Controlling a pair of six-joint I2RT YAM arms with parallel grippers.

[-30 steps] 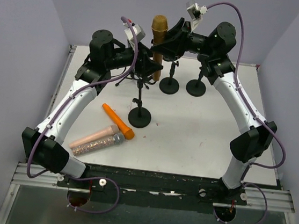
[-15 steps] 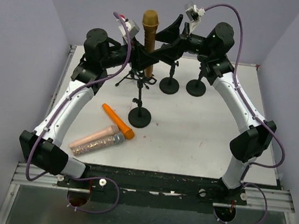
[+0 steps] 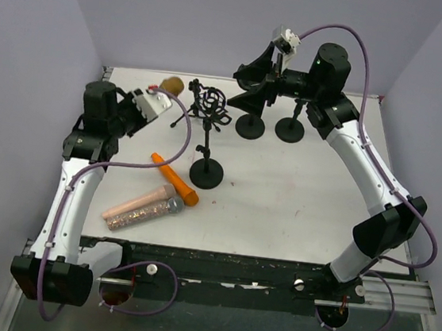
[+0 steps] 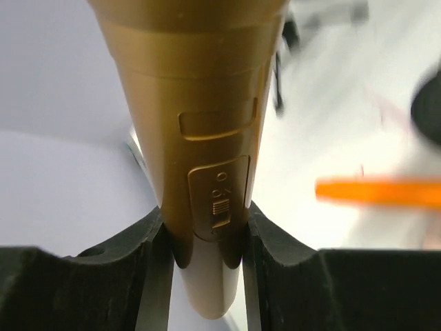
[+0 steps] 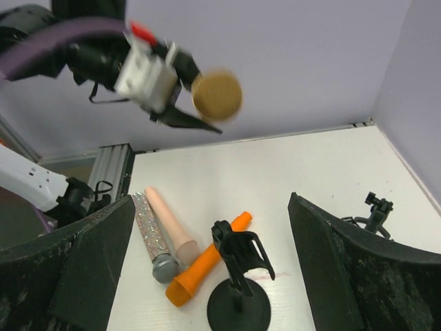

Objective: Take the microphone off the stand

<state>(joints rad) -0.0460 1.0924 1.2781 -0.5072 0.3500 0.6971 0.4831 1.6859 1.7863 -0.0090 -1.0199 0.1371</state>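
— While the left pincer (image 4: 204, 238) is clamped on the lower body of the gold metal microphone (image 4: 200, 103), which step is this, in your opinion?
— I think the removal itself is done. In the top view the microphone (image 3: 172, 86) is held up near the far left corner of the white worktop (image 3: 297, 198), apart from every stand. The black shock-mount tripod stand (image 3: 209, 104) holds nothing, and the black round-base clip stand (image 3: 206, 172) also nothing.
— And the right pincer (image 3: 250, 85)?
— Its jaws are wide apart with nothing between them, above the far edge.
— What does the next move call for?
— Probably to lower the microphone onto a free place beside the orange microphone (image 3: 175, 180), the pink microphone (image 3: 138, 202) and the glittery silver microphone (image 3: 152, 210) near the left edge, and then to release it.
— Any containers?
— None that I can see.
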